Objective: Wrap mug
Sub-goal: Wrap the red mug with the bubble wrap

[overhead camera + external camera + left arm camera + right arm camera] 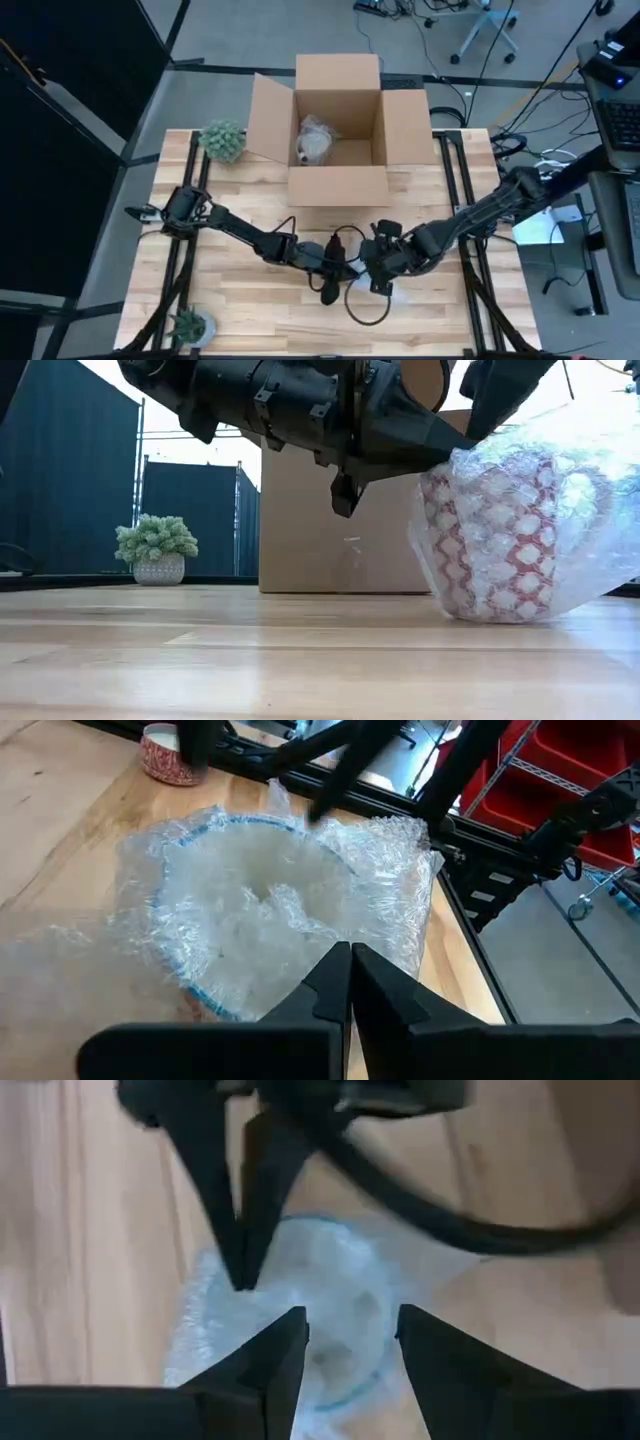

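Wrap (270, 910) bunches over the mug (500, 540) beneath my left tool (350, 965), pinched shut empty; right tool (350, 1340) hovers open above, ready to tuck.

Both arms reach inward to meet low over the table's front middle; the left gripper (349, 982) points down with fingers pressed together; the right gripper (350, 1342) faces it closely, its fingers parted.
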